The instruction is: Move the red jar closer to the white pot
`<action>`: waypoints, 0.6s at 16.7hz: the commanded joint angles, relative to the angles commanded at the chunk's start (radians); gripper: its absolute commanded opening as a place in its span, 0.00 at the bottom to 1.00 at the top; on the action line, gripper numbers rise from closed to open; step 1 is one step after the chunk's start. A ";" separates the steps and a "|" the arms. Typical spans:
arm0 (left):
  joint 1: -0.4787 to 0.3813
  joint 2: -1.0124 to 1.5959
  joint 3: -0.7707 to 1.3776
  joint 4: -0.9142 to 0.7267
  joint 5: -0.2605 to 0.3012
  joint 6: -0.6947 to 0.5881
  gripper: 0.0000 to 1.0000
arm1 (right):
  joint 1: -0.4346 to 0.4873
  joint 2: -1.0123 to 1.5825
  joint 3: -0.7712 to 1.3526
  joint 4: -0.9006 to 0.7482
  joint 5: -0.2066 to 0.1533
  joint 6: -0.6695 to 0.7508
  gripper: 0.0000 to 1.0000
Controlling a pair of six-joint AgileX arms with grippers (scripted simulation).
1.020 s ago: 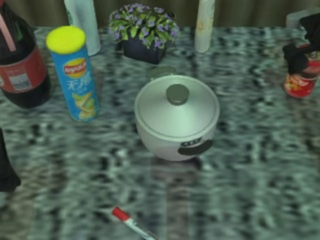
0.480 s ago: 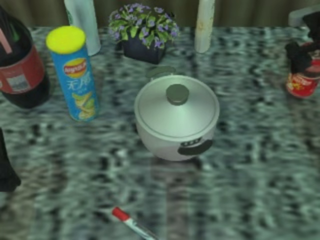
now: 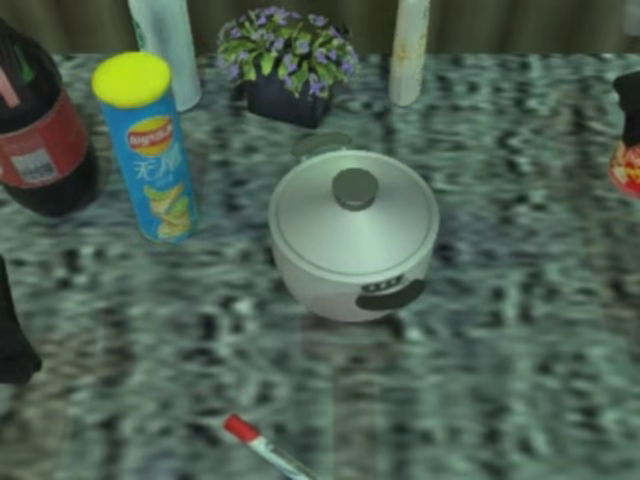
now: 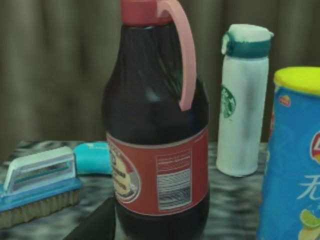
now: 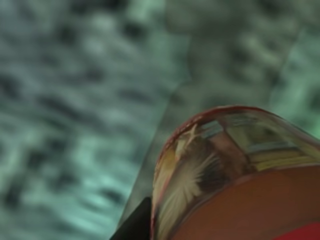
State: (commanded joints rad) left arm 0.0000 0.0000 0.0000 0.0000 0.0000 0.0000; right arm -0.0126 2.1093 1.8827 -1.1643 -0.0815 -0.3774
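Observation:
The red jar shows only partly at the far right edge of the top view, well to the right of the white pot. My right gripper is a dark shape over the jar's top and is shut on it. In the right wrist view the jar fills the near part of the picture, with one dark finger against its side and the table below. The white pot stands mid-table with its lid on and its grey knob up. My left gripper stays parked at the left edge, open.
A big soda bottle and a blue chips can stand at the left. A flower pot, a white flask and a cream bottle line the back. A red-capped marker lies near the front edge.
The right gripper has carried the red jar to the right, away from the pot, until it is half out of the top view. The left arm and the pot have not moved.

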 joint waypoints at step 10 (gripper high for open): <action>0.000 0.000 0.000 0.000 0.000 0.000 1.00 | 0.036 -0.050 -0.071 0.022 0.013 0.068 0.00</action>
State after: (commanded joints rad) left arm 0.0000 0.0000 0.0000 0.0000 0.0000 0.0000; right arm 0.0234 2.0598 1.8119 -1.1428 -0.0681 -0.3095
